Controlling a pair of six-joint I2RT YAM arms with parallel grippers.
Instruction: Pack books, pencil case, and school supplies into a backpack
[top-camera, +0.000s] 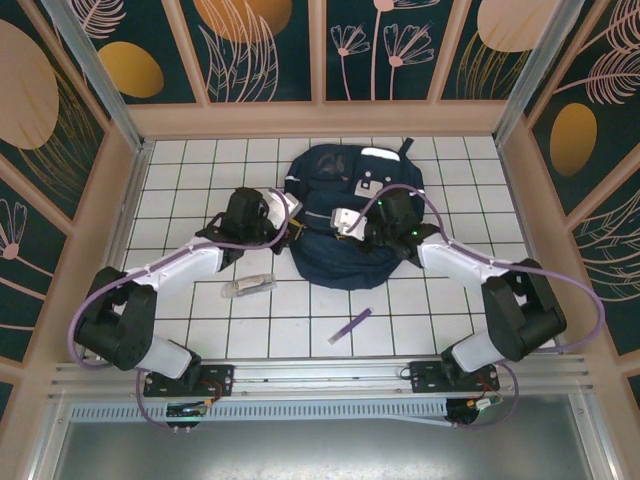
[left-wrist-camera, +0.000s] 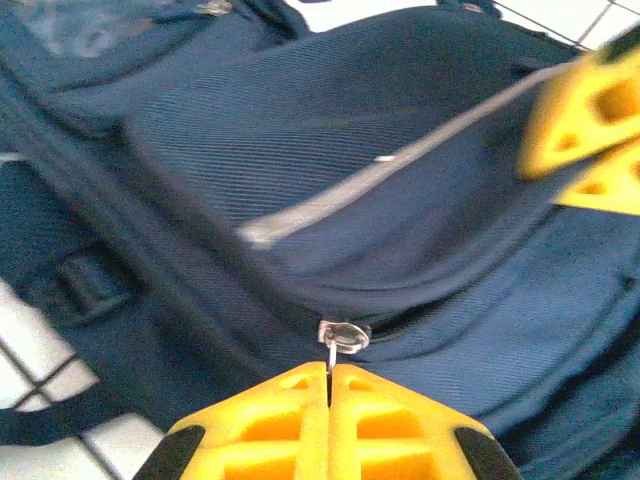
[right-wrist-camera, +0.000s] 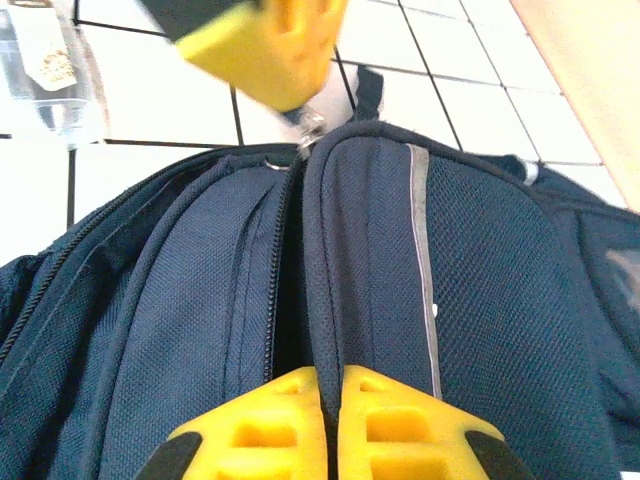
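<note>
Centre-top of the overhead frame: backpack (top-camera: 340, 265), zip looks partly open. Left gripper (left-wrist-camera: 329, 370) is clamped tight on the zipper pull (left-wrist-camera: 343, 336). Right gripper (right-wrist-camera: 330, 385) is pinched shut on a fabric ridge beside the zip, probably bracing. Step: opening the bag. Next likely needs the pull dragged along the track against that brace. Clear packet (top-camera: 247, 286) and purple pen (top-camera: 350, 326) lie lower in frame, unpacked. White gridded table (top-camera: 180, 180), floral panel walls (top-camera: 260, 50).

navy backpack (top-camera: 340, 268) flat mid-table; purple pen (top-camera: 350, 326), clear packet (top-camera: 247, 287) nearby
</note>
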